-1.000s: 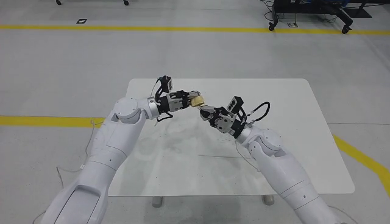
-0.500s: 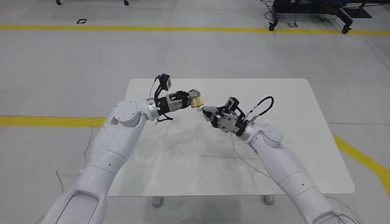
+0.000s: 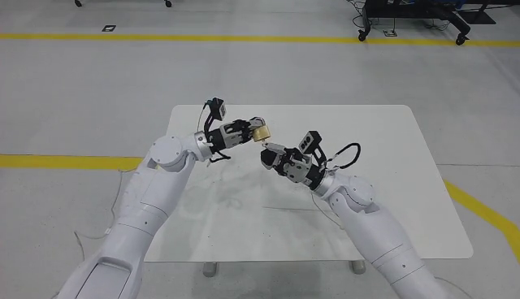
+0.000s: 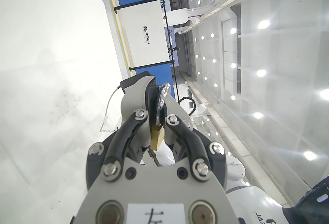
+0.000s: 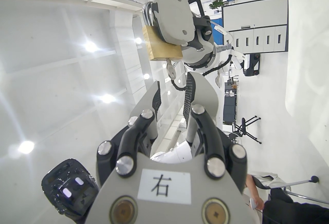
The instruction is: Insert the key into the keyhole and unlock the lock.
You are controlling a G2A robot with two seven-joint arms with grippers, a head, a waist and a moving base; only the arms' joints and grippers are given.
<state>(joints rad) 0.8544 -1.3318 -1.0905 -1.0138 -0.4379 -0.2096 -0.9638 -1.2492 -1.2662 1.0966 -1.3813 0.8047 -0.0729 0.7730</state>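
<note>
Left pincer (image 4: pixel 156 91) clamps brass lock (image 5: pixel 160 42) above surface (image 3: pixel 390 136), key (image 5: pixel 170 71) seated in its base (head protruding). Right pincer (image 5: pixel 173 81), spread and empty, at lock's 5 o'clock from above.

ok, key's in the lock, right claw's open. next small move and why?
Probably ease the right claw forward and close it on the key. The key's head sticks out of the lock, which is held in the left claw. It sits just ahead of the open right claw, so it needs gripping before any turn.
</note>
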